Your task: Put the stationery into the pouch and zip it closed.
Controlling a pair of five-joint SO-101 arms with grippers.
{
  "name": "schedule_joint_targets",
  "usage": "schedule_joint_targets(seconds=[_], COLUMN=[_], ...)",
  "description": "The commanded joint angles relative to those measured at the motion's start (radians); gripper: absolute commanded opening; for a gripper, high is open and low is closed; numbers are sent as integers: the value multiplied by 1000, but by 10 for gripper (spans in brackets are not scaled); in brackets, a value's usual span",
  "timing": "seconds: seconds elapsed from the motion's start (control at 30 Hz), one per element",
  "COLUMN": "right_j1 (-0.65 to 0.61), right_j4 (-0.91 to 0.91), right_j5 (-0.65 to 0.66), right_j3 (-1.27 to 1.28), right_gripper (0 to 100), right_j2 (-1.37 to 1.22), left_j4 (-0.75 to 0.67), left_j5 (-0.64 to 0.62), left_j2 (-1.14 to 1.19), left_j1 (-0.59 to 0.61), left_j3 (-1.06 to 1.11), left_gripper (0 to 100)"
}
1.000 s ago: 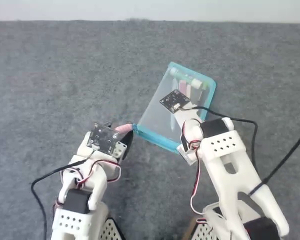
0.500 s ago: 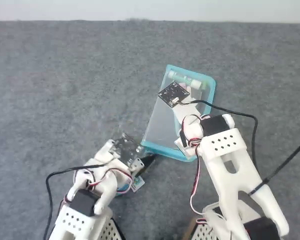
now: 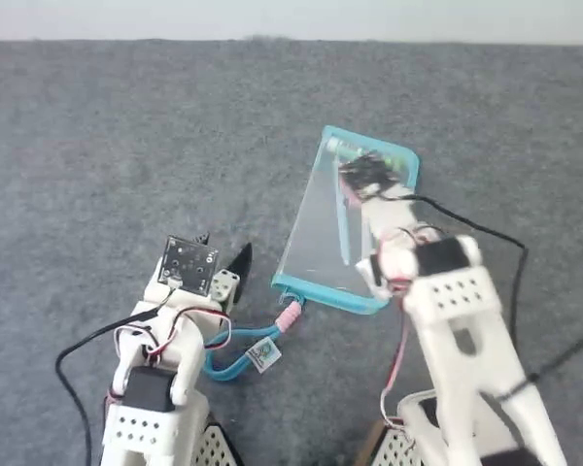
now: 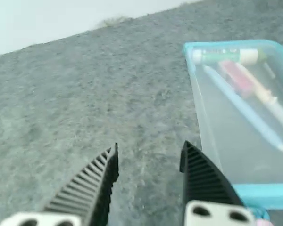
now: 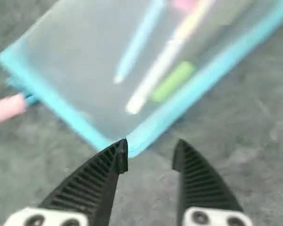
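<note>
Though near pouch (image 4: 226, 141), left gripper (image 4: 150, 146) apart

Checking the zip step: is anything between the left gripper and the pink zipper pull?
Nothing visible does. The left gripper is open over bare carpet; the pull lies free on it at the pouch's corner, close by.

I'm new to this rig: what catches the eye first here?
A clear teal pouch with pens inside lies on grey carpet, a pink zip pull at its near corner. The left gripper stands open beside it; the right gripper is open at a pouch corner.
</note>
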State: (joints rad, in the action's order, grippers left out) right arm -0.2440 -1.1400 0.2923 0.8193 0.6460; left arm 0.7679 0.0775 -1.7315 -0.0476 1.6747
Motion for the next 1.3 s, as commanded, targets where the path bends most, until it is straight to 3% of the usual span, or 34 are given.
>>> schedule_joint_targets(seconds=[0.0, 0.17, 0.43, 0.97, 1.1, 1.27], right_j1=[58, 91, 101, 102, 151, 234], right_j4=[108, 226, 321, 320, 326, 329], right_j5=[-11, -11, -11, -2, -2, -2], right_j3=[107, 273, 463, 717, 809, 861], right_gripper=[108, 109, 109, 107, 106, 109], right_j2=[174, 355, 585, 1046, 1185, 1155], left_j4=[-63, -80, -94, -123, -123, -127], left_j5=[-17, -23, -252, -252, -252, -250], left_j2=[-18, -20, -20, -98, -94, -92], left_j1=[6, 34, 218, 222, 229, 222], left_j3=[-51, -58, -125, -176, -213, -174], left_gripper=[190, 190, 224, 239, 239, 239])
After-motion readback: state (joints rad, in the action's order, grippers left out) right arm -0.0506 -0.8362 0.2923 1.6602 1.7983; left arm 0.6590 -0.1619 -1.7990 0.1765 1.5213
